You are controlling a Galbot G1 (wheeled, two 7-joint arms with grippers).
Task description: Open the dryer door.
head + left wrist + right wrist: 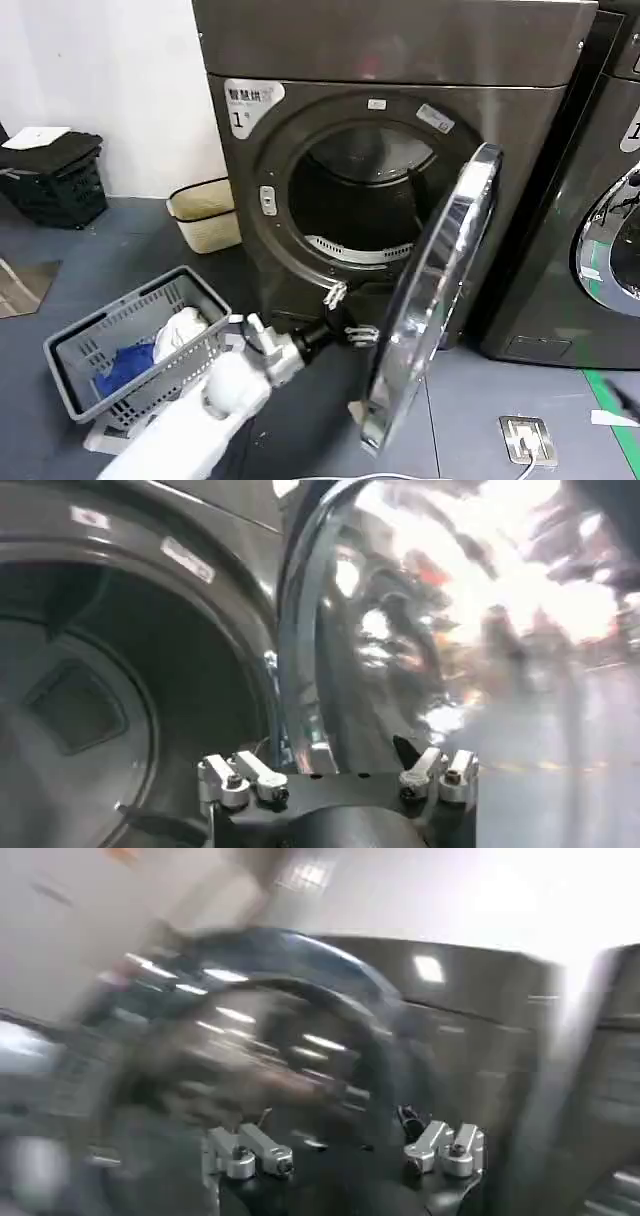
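The dryer door (437, 300), chrome-rimmed with dark glass, stands swung out to the right of the grey-brown machine marked "1" (238, 120). The drum opening (360, 200) is exposed. My left gripper (348, 315) is open in front of the machine's lower front, just left of the door's inner face. In the left wrist view the left gripper (335, 770) has its jaws spread, with the door's chrome edge (300, 630) ahead and the dark drum (90, 700) beside it. My right gripper (335, 1138) is open and holds nothing, facing a blurred round door.
A grey laundry basket (75, 395) with white and blue clothes sits on the floor at the left. A cream bin (205, 213) and a black crate (55, 175) stand by the wall. The neighbouring machine (600, 200) is at the right. A small white plate (527, 438) lies on the floor.
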